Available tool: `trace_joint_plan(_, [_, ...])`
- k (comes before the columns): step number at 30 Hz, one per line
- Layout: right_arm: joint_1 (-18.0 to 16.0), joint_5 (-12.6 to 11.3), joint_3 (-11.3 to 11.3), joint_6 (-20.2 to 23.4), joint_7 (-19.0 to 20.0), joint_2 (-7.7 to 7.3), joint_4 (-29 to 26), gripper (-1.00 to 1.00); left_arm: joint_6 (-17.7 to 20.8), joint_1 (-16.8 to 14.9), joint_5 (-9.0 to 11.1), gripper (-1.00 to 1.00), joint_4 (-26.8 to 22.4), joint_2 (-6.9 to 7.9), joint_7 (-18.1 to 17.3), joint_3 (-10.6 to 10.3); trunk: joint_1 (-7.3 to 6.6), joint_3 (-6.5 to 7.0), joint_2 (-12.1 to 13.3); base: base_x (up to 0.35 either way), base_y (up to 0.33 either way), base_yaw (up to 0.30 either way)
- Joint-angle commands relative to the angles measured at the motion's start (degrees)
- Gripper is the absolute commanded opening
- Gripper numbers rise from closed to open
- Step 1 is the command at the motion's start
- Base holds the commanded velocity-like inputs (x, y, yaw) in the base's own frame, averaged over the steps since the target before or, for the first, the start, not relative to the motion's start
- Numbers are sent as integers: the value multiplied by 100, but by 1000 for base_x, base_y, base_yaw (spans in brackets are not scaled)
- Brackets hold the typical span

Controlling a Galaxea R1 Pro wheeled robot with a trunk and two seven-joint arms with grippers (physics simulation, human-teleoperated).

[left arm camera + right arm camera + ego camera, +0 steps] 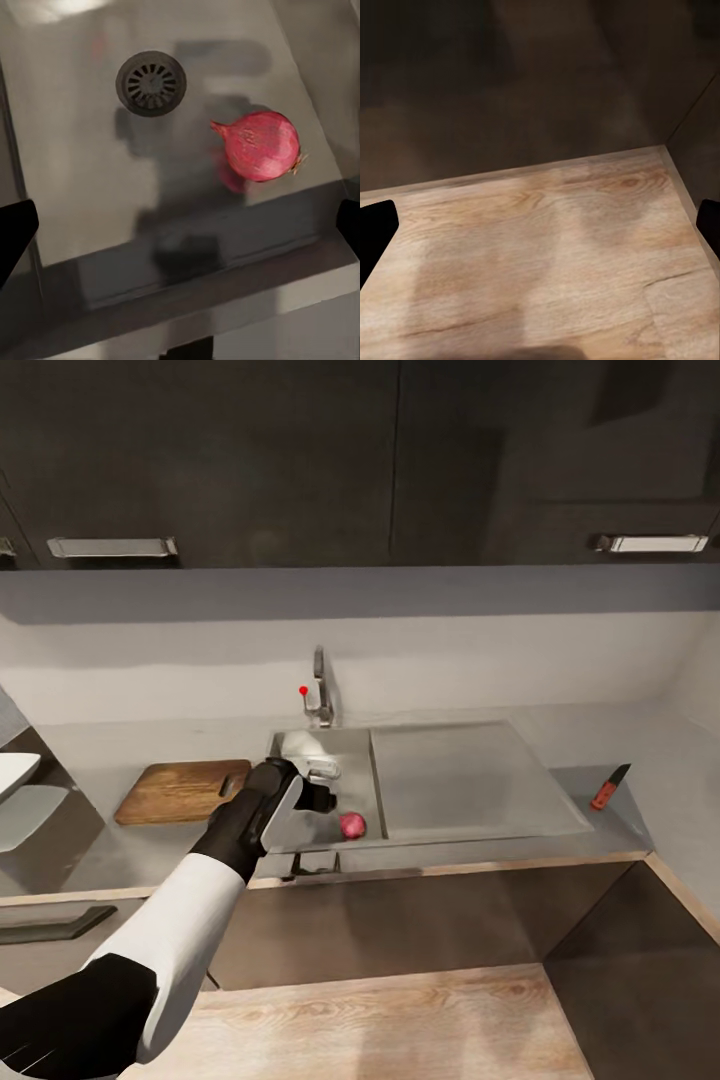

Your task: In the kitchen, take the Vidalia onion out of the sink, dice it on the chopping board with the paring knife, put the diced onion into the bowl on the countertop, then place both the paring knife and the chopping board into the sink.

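At the far left edge of the head view sits the white bowl [14,772] on the grey countertop [90,860]. Right of it, left of centre, the chopping board [182,791] lies flat beside the sink [480,785]. The left arm reaches up from the lower left corner, and the left gripper [322,785] hangs over the basin at centre frame. In the left wrist view its dark fingertips [15,232] sit at the two side edges, spread wide with nothing between them. The Vidalia onion [352,825] rests on the basin floor near the front wall, just right of the gripper; in the wrist view it lies at right of centre [261,145], apart from the round drain [151,82] at upper left. The faucet [320,695] stands behind the basin. At the right, the paring knife [609,787] lies on the countertop beyond the drainboard. In the right wrist view, the right gripper's [540,225] fingertips are wide apart over the wooden floor [540,247].
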Motion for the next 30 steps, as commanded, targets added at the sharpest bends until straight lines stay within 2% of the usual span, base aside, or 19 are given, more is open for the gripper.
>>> trace_joint_plan(1, [-4, 61, -23, -12, -38, 3, 1, 100, 19, -6, 60, 100, 11, 1, 57, -11, 4, -11, -11, 50, -20, 0])
trace_joint_plan(7, [-4, 61, -23, -12, -38, 3, 1, 100, 11, -6, 60, 100, 125, -3, 50, -12, 4, -11, -11, 19, -8, 0])
trace_joint_plan(18, [-4, 61, -25, -12, -38, 0, 1, 100, -326, -6, 109, 100, 474, -27, 5, -29, 4, -11, -11, 1, 0, 0])
trace_joint_plan(24, [-4, 61, -23, -12, -38, 2, 1, 100, -342, -6, 221, 100, 480, -28, -324, -30, 4, -11, -11, 0, 0, 0])
trace_joint_plan(30, [-4, 61, -23, -12, -38, 2, 1, 100, -343, -6, 226, 100, 480, -22, -355, -30, 4, -11, -11, 0, 0, 0])
